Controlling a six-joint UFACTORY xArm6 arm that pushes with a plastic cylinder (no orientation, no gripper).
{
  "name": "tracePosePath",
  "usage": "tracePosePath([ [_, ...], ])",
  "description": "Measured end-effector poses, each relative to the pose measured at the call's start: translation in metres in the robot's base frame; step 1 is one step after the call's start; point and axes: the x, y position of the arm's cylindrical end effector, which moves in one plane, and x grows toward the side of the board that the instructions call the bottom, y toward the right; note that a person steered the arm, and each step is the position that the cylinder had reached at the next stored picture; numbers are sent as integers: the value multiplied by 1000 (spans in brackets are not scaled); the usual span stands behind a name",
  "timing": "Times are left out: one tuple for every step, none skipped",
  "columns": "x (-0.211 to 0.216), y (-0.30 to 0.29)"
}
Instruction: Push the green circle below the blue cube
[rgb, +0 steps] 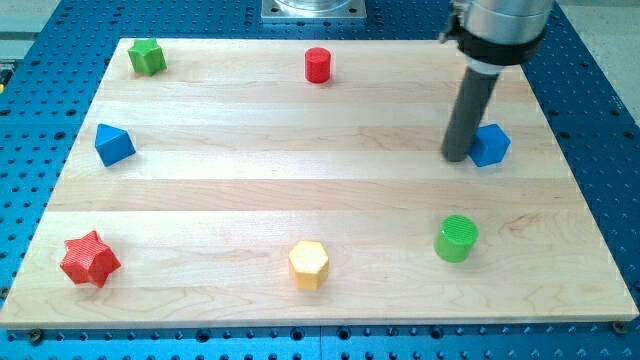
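Resting on the wooden surface (250, 180), my tip (456, 158) sits just beside the blue cube (490, 145), on that cube's side toward the view's left, close enough that I cannot tell whether it touches. I carry no fingers at all, only the straight dark rod, so there is nothing to be apart, together or clamped; any contact has to be a push from the side.

The green circle (457, 238) stands on its flat end nearer the view's bottom than the blue cube and a little toward the view's left of it, with bare surface between the two. By my reading it is already roughly below the cube, so what is left looks like a small correction toward the view's right and perhaps closer to the cube.

It appears to be a small ribbed plastic cylinder, which I judge light, stiff and not fragile. On smooth wood it should slide readily. Its round wall is the difficulty: a push off its centre line will likely make it roll off my tip sideways. I would meet it low on the wall, on the side facing away from the blue cube's underside spot, and press straight through its middle.

Farther from the blue cube, toward the view's left, are a yellow hexagon (309, 264), a red star (89, 259), a blue triangle (113, 144), a green star (147, 56) and a red cylinder (318, 64).
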Motion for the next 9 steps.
tracePosePath([
  [-1,11],
  [-1,11],
  [3,-23],
  [43,-83],
  [85,-75],
  [101,-54],
  [134,-52],
  [144,-56],
  [144,-57],
])
